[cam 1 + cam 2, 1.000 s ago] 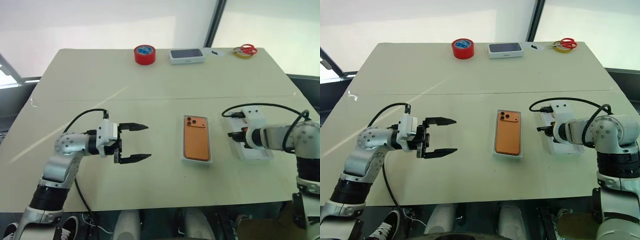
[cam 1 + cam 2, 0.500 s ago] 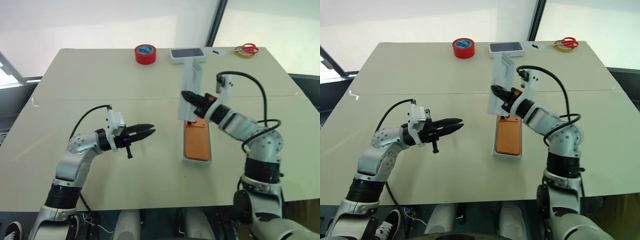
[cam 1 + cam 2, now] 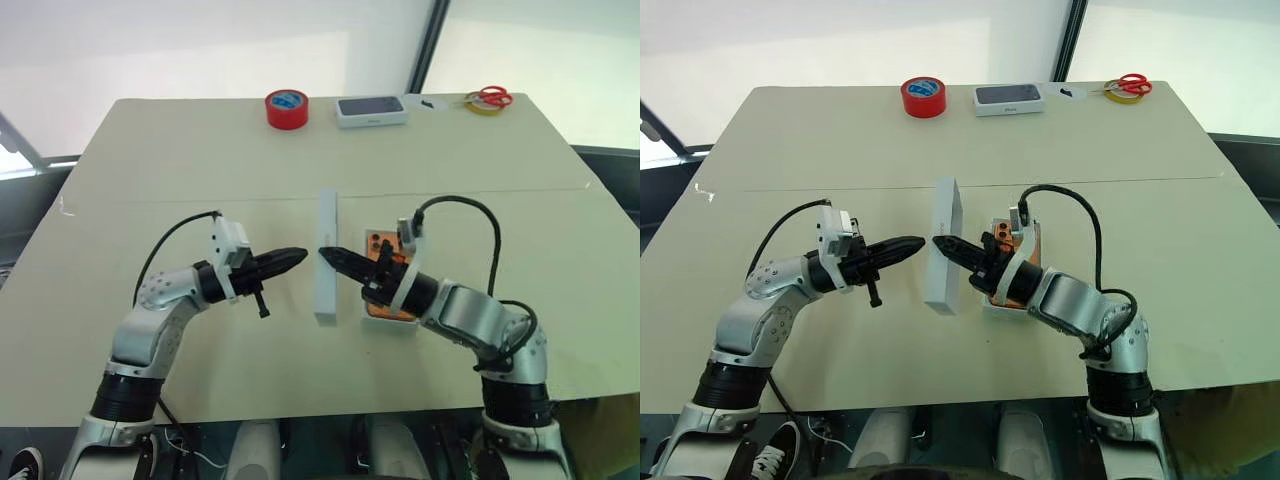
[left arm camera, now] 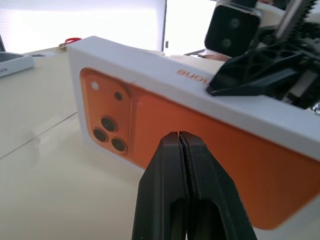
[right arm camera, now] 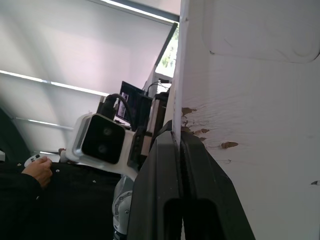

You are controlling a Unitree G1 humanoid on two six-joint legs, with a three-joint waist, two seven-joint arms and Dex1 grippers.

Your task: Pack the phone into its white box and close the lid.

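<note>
Arms: silver-grey rounded joints, black bands
Wrists: white camera blocks, looping black cables
Jaws: black, tapered

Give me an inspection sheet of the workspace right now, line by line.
Surface: pale table, a seam running across its middle.
Job's things: lid held on edge off the table, between the two grippers; phone lies back up in the white box, partly hidden by the right arm.
Clutter: red tape roll, dark-topped white box, red scissors on a yellow tape ring, all at the far edge.
Grippers: left gripper shut, tips near the lid's printed face; right gripper shut on the lid's wall.
Cables: black cable loops at each wrist.
Surroundings: bright windows behind; a person's hand in the right wrist view.
</note>
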